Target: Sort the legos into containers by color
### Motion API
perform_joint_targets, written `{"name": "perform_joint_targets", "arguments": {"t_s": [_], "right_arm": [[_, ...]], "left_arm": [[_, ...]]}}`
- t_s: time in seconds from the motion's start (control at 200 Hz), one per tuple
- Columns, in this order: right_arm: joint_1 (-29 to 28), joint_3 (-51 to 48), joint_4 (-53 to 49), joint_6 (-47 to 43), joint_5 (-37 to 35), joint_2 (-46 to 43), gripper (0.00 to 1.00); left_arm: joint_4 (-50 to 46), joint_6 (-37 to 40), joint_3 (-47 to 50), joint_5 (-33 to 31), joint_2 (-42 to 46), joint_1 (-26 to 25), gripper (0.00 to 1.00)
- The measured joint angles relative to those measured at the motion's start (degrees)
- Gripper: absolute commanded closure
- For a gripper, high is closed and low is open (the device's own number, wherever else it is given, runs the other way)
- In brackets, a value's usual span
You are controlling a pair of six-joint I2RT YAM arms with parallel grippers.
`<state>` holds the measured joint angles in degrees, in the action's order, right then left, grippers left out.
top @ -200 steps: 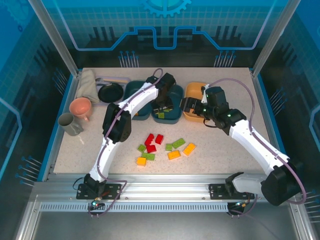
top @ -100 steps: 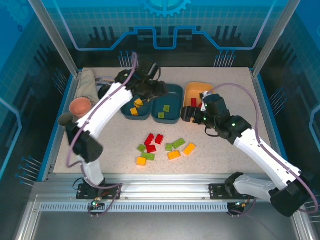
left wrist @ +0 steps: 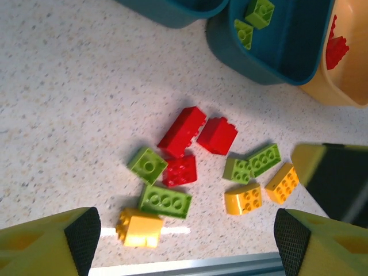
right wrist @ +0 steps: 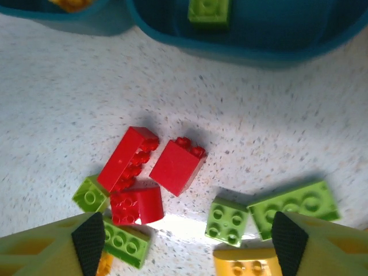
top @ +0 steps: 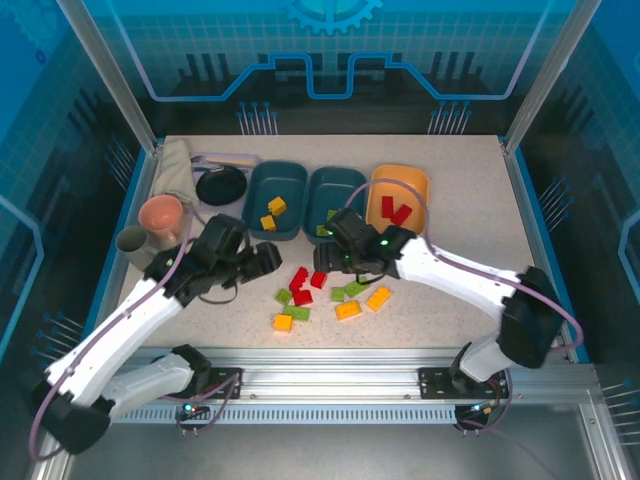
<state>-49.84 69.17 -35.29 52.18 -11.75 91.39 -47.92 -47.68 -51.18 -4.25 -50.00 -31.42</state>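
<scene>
Both arms have pulled back from the bins since the earlier frame and are now well above the counter (top: 470, 200) at the loose legos (top: 301, 297). Left tool (top: 266, 258) sits left of the pile, wide, nothing between its fingers (left wrist: 77, 230). Right tool (top: 322, 258) is at the pile's far side, also wide and empty, fingers (right wrist: 80, 244) either side of the bricks in its wrist view. Pile, nearest first: yellow brick (top: 283, 322), long green brick (top: 297, 313), small green brick (top: 283, 296), two orange bricks (top: 347, 310), green pair (top: 357, 286), three red bricks (top: 301, 284) bunched together. Beyond, three bins in a row: left teal bin (top: 290, 185) with two yellow pieces (top: 277, 205), middle teal bin (top: 340, 190) with two green pieces (top: 333, 214), orange-yellow bin (top: 410, 185) on the right with two red pieces (top: 387, 205). Far left: grey cup (top: 138, 247), pink cup (top: 160, 215), black pan (top: 220, 185), folded cloth (top: 175, 165).
</scene>
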Motion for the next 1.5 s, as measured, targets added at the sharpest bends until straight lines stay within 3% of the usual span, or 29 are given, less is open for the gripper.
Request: {"name": "perform_joint_targets", "arguments": {"t_s": [0.11, 0.41, 0.855, 1.01, 1.2, 1.35, 1.5], "right_arm": [[0.00, 0.74, -0.59, 6.16, 1.36, 4.92, 0.34], [0.00, 4.83, 0.44, 16.02, 3.50, 13.73, 0.34], [0.00, 7.06, 1.51, 20.33, 4.72, 20.26, 0.49], [0.00, 7.08, 1.57, 20.83, 4.72, 21.59, 0.59], [0.00, 7.34, 1.22, 20.31, 4.07, 21.44, 0.75], [0.04, 7.32, -1.66, 17.05, 0.90, 18.01, 0.75], [2.64, 7.32, -5.11, 10.82, -2.56, 7.54, 0.76]], "left_arm": [[-0.24, -1.16, 3.32, 0.07, 5.11, 0.00, 0.17], [-1.64, -1.97, 4.15, 0.61, 9.46, 0.00, 0.18], [-2.86, -1.97, 4.37, 2.23, 11.61, 0.00, 0.17], [-2.82, -2.38, 4.46, 2.56, 11.61, 0.00, 0.17], [-2.69, -3.26, 4.50, 3.04, 11.23, 0.00, 0.18], [0.20, -3.13, 4.37, 5.92, 8.48, -0.13, 0.18], [3.85, -1.79, 0.59, 8.46, 0.66, -1.42, 0.18]]}}
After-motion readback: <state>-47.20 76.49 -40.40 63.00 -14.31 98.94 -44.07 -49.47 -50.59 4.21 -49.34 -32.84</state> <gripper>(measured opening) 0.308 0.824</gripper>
